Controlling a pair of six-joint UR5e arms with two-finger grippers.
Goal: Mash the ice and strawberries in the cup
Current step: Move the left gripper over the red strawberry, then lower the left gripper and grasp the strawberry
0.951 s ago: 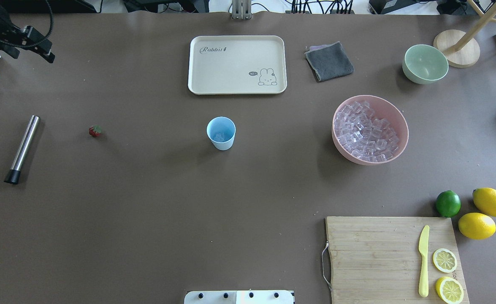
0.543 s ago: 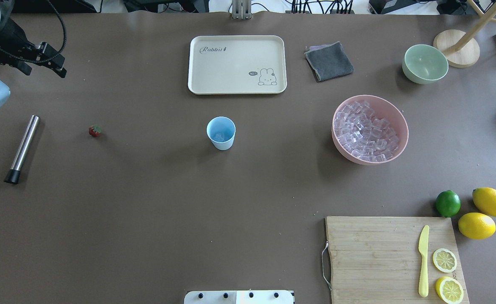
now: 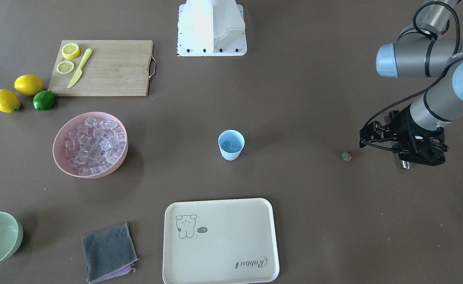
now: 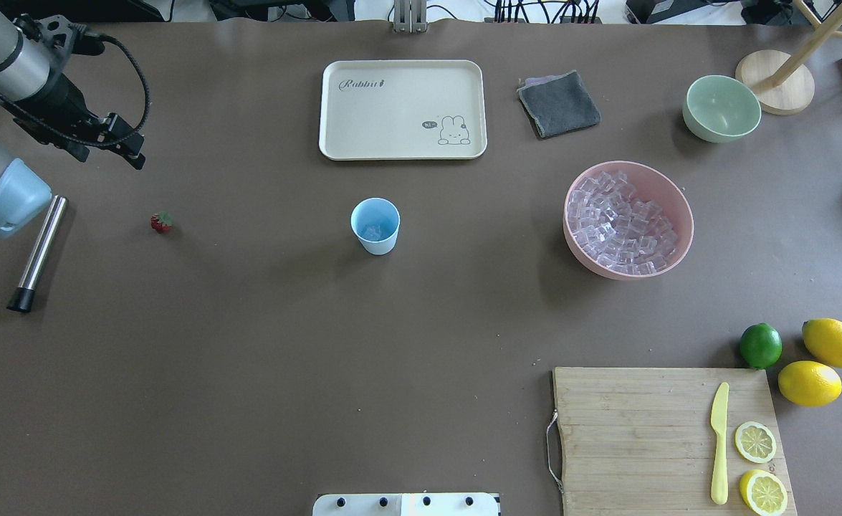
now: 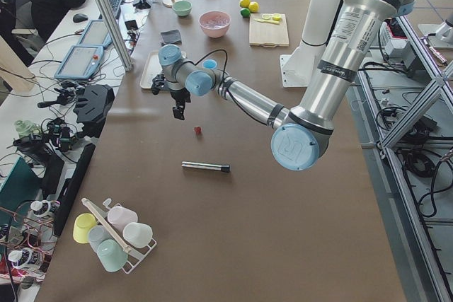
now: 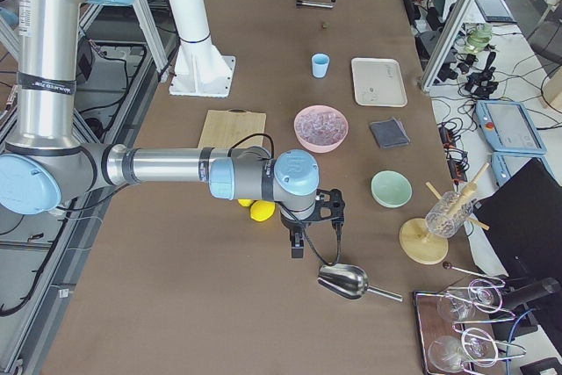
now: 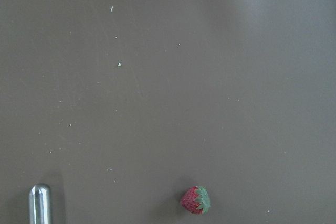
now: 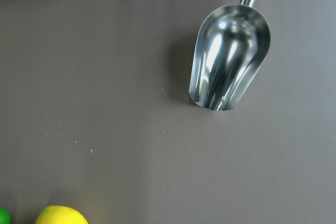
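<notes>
On the brown surface [image 4: 249, 344] the left end effector [image 4: 132, 152], open or closed I cannot tell, has swung in toward the strawberry [image 4: 162, 222], which lies well apart from the cup [image 4: 375, 226]; a pickup looks imminent.

Bright, even light, seemingly from overhead; the cup [image 4: 375, 226] casts a soft shadow; glare streaks the scoop [image 8: 231, 56].

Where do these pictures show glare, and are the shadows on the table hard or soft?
Right wrist view: the shiny metal scoop carries bright white reflections. Overhead view: the light is even, and the light-blue plastic cup throws only a faint, soft shadow on the brown table. Left wrist view: the small red strawberry is sharp, without blur.
</notes>
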